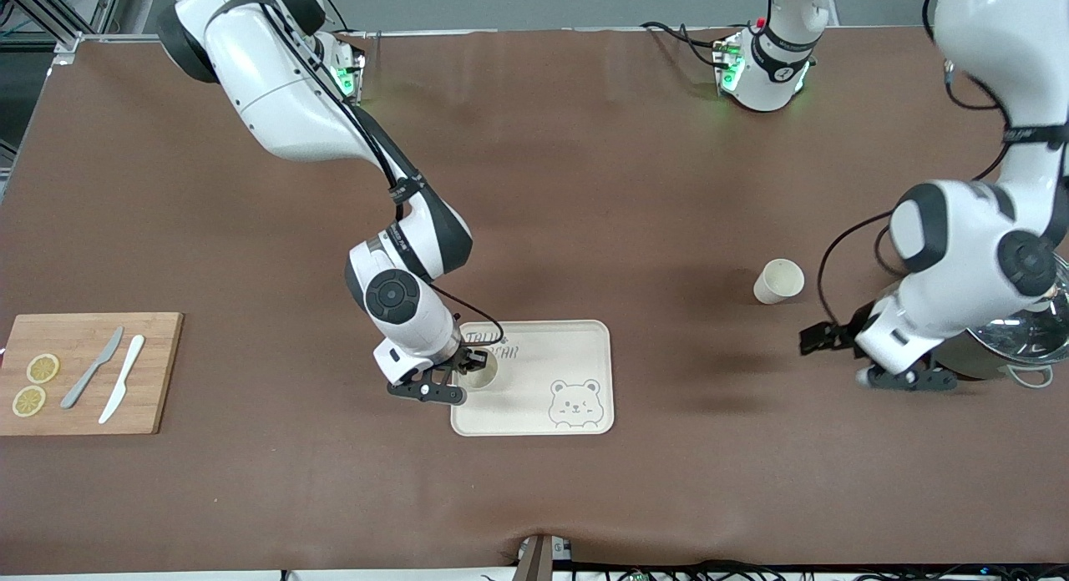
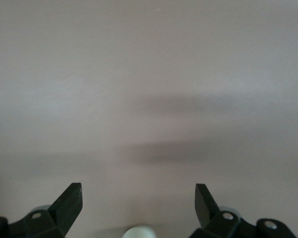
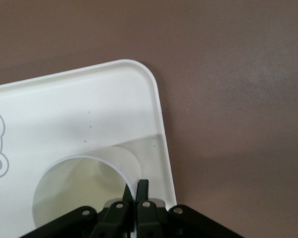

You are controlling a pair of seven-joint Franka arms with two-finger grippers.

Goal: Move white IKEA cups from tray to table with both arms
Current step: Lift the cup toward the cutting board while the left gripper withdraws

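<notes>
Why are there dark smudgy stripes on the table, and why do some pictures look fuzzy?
Front view: the soft dark patches on the table are the arms' shadows. Left wrist view: two blurry shadow bands cross the bare table, and the open left gripper looks soft too. Right wrist view: the right gripper, pinching the cup rim on the tray, is fuzzy, so close.

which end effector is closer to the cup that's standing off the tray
Left. The left end effector is open near the cup on the bare table, toward the pot. The right end effector is over the bear tray, shut on the other cup's rim.
</notes>
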